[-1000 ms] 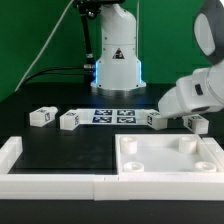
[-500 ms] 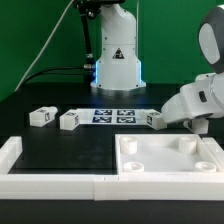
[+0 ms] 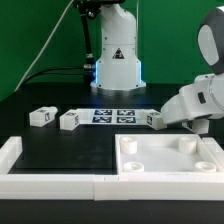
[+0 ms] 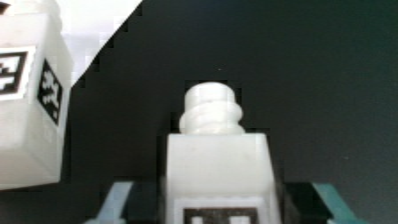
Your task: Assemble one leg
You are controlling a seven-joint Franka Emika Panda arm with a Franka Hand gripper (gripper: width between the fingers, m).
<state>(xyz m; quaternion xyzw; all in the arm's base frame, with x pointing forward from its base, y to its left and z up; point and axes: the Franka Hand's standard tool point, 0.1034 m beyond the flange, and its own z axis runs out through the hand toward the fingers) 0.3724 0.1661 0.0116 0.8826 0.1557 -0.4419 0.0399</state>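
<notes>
Wrist view: straddling the leg [image 4: 221,160] with the fingers [image 4: 125,205], one on each side and part-open; cannot tell whether clamping it yet or only flanking it. Lying on the table [image 3: 80,145] just beyond the tray [image 3: 160,138] far rim, threaded tip pointing away from the wrist, just beside a second leg [image 4: 27,100]. Reading this as the grasp step. Next, probably: closing firmly, lifting clear of the neighbour, carrying to a tray corner socket.
</notes>
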